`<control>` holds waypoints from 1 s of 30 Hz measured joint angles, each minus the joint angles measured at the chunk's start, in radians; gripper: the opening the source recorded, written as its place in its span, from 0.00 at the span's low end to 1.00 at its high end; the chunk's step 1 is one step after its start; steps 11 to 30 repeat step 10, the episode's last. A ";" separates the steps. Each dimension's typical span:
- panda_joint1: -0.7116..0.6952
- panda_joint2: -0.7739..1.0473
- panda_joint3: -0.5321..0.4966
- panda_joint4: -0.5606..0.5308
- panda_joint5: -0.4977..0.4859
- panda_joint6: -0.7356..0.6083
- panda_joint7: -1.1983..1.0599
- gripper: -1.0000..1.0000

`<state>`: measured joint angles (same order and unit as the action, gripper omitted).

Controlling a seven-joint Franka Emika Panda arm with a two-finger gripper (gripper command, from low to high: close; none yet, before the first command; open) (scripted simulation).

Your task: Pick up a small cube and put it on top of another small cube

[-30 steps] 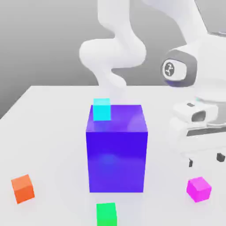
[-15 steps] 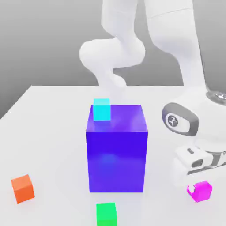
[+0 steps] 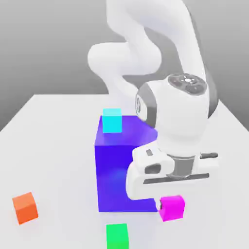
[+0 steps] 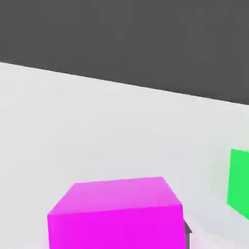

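White table (image 3: 58, 146), claw (image 3: 168, 206) clamped on small magenta cube (image 3: 172, 208), cyan cube (image 3: 112, 120) atop big blue cube (image 3: 116, 170)

We see the small cube (image 3: 172, 208), glossy magenta and plain on every face, held in the claw over the surface (image 3: 53, 146), toward the exterior view's right. In the hand view the small cube (image 4: 116, 214) shows its flat top and one lit side, edges crisp.
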<state>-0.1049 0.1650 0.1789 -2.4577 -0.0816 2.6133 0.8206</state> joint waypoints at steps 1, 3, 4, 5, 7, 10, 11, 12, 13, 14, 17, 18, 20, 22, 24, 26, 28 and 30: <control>-0.028 -0.008 -0.016 0.005 0.018 -0.010 -0.040 0.00; -0.058 0.013 -0.038 0.012 0.030 0.007 -0.078 0.00; -0.061 0.041 -0.045 0.014 0.024 0.033 -0.079 0.00; -0.061 0.073 -0.051 0.017 0.015 0.063 -0.075 0.00; -0.055 0.133 -0.064 0.021 -0.002 0.119 -0.064 1.00; -0.055 0.133 -0.064 0.021 -0.002 0.119 -0.064 1.00; -0.055 0.133 -0.064 0.021 -0.002 0.119 -0.064 1.00; -0.055 0.133 -0.064 0.021 -0.002 0.119 -0.064 1.00; -0.055 0.133 -0.064 0.021 -0.002 0.119 -0.064 1.00; -0.055 0.133 -0.064 0.021 -0.002 0.119 -0.064 1.00; -0.055 0.133 -0.064 0.021 -0.002 0.119 -0.064 1.00; -0.055 0.133 -0.064 0.021 -0.002 0.119 -0.064 1.00; -0.055 0.133 -0.064 0.021 -0.002 0.119 -0.064 1.00; -0.055 0.133 -0.064 0.021 -0.002 0.119 -0.064 1.00; -0.055 0.133 -0.064 0.021 -0.002 0.119 -0.064 1.00; -0.055 0.133 -0.064 0.021 -0.002 0.119 -0.064 1.00; -0.055 0.133 -0.064 0.021 -0.002 0.119 -0.064 1.00; -0.055 0.133 -0.064 0.021 -0.002 0.119 -0.064 1.00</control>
